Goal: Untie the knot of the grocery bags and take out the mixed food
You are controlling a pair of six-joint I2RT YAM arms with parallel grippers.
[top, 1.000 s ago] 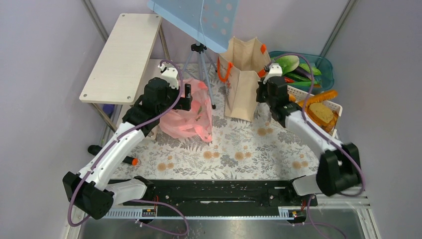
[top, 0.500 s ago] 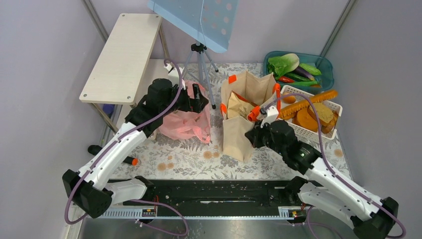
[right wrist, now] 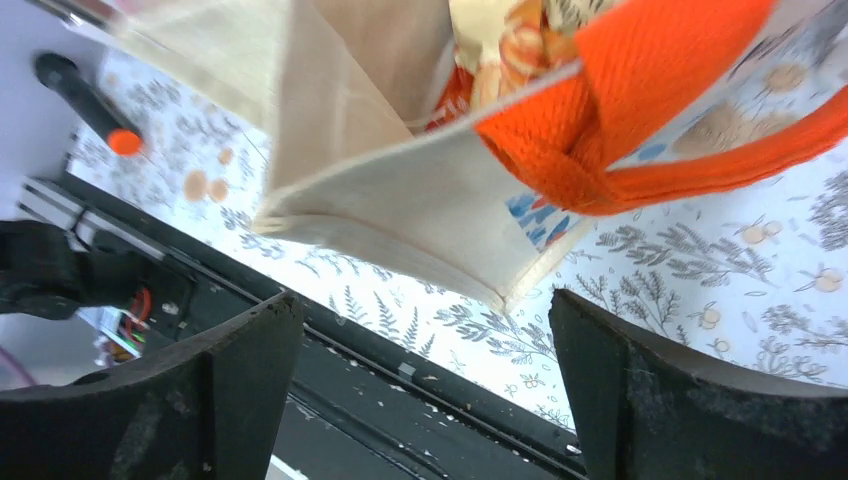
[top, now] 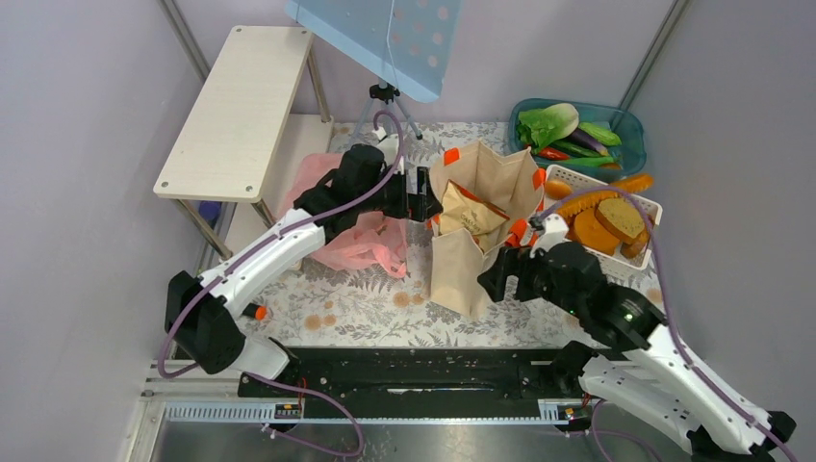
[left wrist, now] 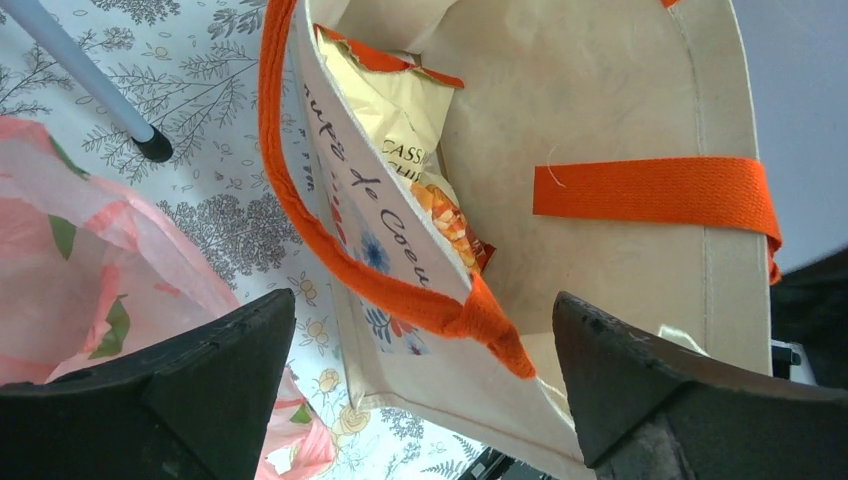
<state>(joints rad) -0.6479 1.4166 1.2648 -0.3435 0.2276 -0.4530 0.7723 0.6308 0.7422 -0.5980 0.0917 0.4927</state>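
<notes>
The pink grocery bag (top: 358,241) lies crumpled on the floral cloth, left of the beige tote (top: 460,269). Green patches show through the bag's plastic (left wrist: 70,270); I cannot make out its knot. My left gripper (top: 421,195) hangs open at the tote's left rim, its jaws either side of an orange handle (left wrist: 400,295) without touching it. My right gripper (top: 493,279) is open at the tote's near right side, below the knotted orange handle (right wrist: 590,120). Mixed food fills a teal bin (top: 630,130) and a white basket (top: 652,207) at the back right.
A yellow snack packet (top: 471,217) lies inside the tote. A tripod (top: 385,96) with a blue board stands at the back, a wooden shelf (top: 241,96) at the left. A black marker with an orange tip (top: 252,311) lies near the left arm. The black base rail (top: 414,371) runs along the front.
The tote came from the back to the middle in my right gripper, which then opened and let go of it. My left gripper swung right, from over the pink bag to the tote's rim.
</notes>
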